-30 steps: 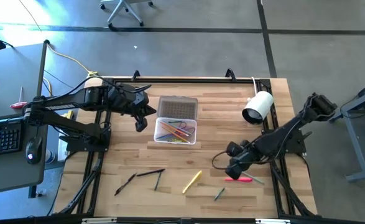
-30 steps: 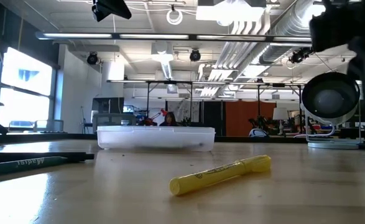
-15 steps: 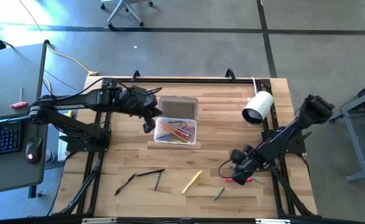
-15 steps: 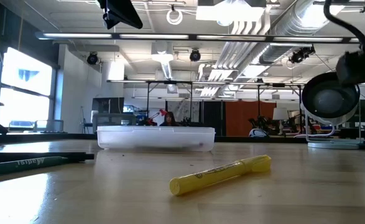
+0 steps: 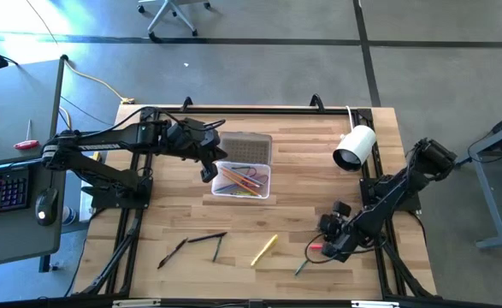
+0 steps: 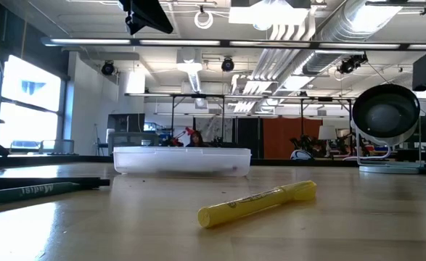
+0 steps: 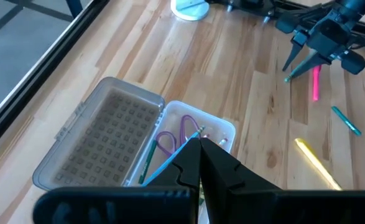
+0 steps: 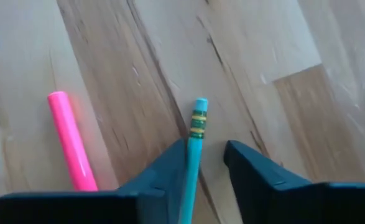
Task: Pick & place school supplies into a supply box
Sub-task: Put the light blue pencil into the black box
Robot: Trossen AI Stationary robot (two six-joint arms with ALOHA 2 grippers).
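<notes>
The clear supply box (image 5: pixel 242 180) lies at mid-table with its grey lid (image 5: pixel 245 147) folded open toward the far edge. Several coloured pens and purple-handled scissors (image 7: pixel 168 142) lie inside. My left gripper (image 5: pixel 208 170) hangs over the box's left end, shut and empty. My right gripper (image 5: pixel 319 251) is low near the front right, open. In the right wrist view its fingers (image 8: pixel 170 165) stand on either side of a teal pencil (image 8: pixel 198 121), which lies on the wood next to a pink marker (image 8: pixel 70 143). My left gripper holds nothing between the two shut fingertips. The fingers slant down from the table's left. A light blue pencil lies in the box, well below them. My right gripper has the teal pencil running along the inner side of one finger (image 8: pixel 181 155); I cannot tell whether it touches.
A yellow highlighter (image 5: pixel 264 249) and three dark pens (image 5: pixel 208 238) lie on the near half of the table, left of my right gripper. A white cylindrical camera (image 5: pixel 355 147) stands at the far right. Bare wood lies between the box and the loose pens.
My right gripper has come down and toward the table's near edge, turning as it went, from above the pink marker to the teal pencil. My left gripper has moved a little toward the table's right, over the box's left end, still shut and empty.
</notes>
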